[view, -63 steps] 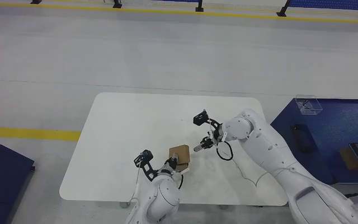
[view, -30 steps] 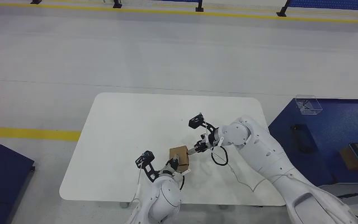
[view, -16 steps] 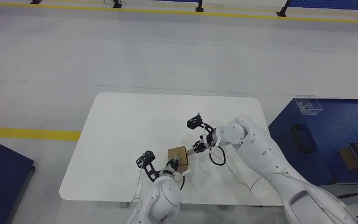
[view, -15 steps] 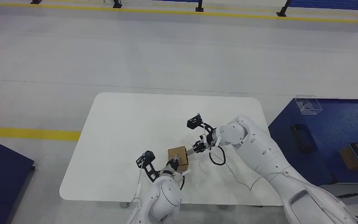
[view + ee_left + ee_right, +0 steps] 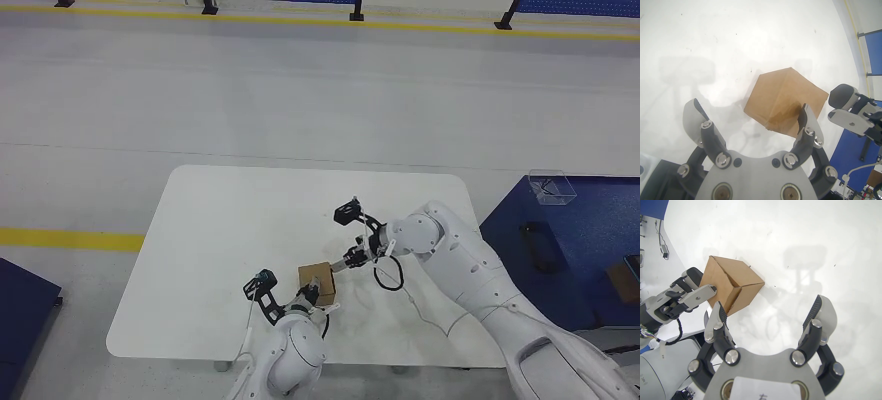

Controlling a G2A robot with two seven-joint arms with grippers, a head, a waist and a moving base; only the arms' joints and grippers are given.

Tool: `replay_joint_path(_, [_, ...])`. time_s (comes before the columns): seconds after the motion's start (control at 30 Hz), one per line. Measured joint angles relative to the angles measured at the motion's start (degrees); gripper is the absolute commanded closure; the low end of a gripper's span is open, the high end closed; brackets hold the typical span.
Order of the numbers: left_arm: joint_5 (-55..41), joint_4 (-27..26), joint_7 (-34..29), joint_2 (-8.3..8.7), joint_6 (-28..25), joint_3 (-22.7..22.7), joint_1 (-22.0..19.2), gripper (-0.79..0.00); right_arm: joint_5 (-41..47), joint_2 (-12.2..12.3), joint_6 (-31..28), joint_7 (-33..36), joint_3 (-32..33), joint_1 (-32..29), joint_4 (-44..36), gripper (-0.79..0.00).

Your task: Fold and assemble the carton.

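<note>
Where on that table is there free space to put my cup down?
The table is bare along its far edge beyond the carton, and across its left end. Crowded: the near middle, where the left pincer and right pincer flank the carton.

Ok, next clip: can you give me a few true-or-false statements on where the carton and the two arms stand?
1. The carton rests on the white table. True.
2. The left gripper and the right gripper both have their jaws open. True.
3. The carton lies flat and unfolded. False: it stands as a box.
4. The right gripper holds the carton in the air. False: the carton sits on the table, with no jaws shut on it.
</note>
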Motion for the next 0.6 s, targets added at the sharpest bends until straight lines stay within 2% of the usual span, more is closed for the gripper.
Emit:
replay_joint_path(0.2, [0.1, -0.5, 0.1, -0.08, 0.3, 0.2, 0.2, -0.785, -0.4, 0.2, 0.3, 0.2, 0.4, -1.2, -1.3, -0.785])
replay_joint_path(0.6, [0.2, -1.4, 0.5, -0.13, 0.1, 0.4, 1.1, -0.785, -1.1, -1.2, 1.0, -0.8, -1.3, -0.9, 1.7, -0.785])
